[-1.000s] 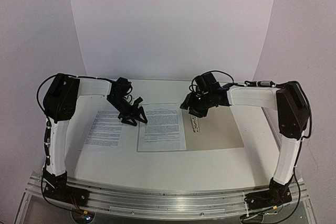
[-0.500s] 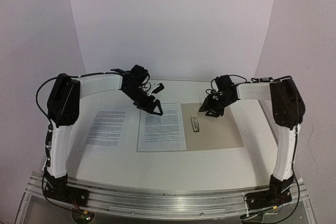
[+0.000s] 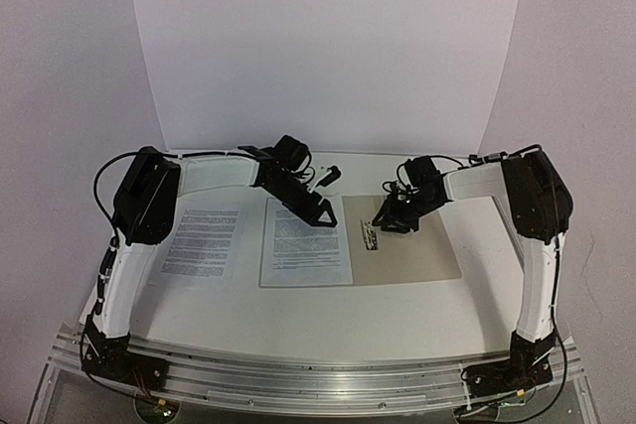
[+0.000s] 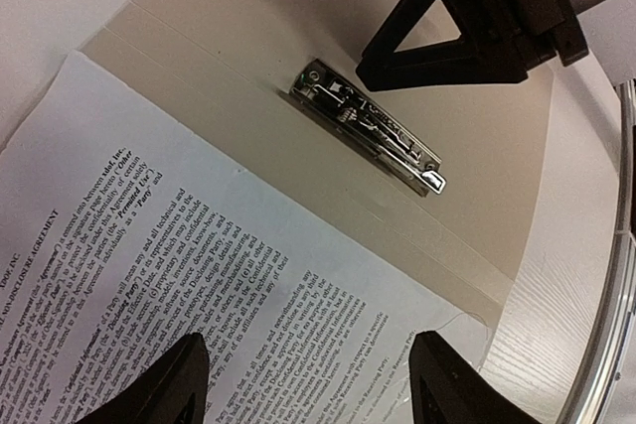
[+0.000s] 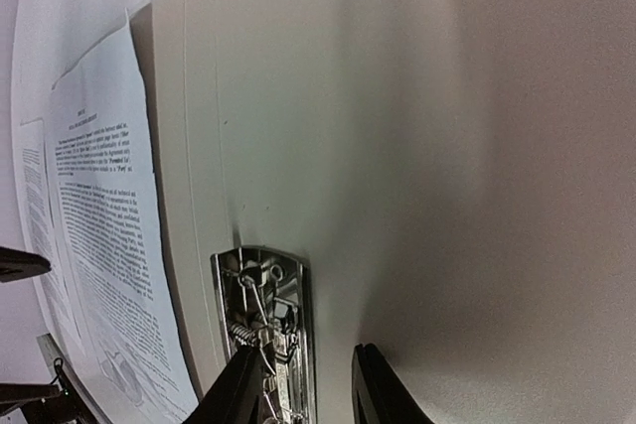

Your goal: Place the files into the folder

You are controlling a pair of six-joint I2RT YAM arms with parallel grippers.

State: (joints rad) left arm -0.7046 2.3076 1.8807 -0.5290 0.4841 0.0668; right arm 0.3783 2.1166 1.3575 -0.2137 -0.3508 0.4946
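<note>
The files [image 3: 202, 242] are seen as two printed sheets. The left sheet [image 3: 199, 245] lies flat on the bare table [image 3: 298, 310], just beside the folder [image 3: 417, 245] and not yet inside it. The middle sheet [image 3: 303, 250] is already laid on the opened folder's left panel, its edge short of the spine. Above its far end the left gripper [image 4: 308, 389] is held wide open with nothing grasped, probably so the paper can be steadied or nudged. At the spine the metal clip [image 4: 368, 126] is exposed. The right gripper [image 5: 308, 389] is poised low just to the right of that clip, its jaws only narrowly apart and empty, which suggests the clip is to be worked next.
</note>
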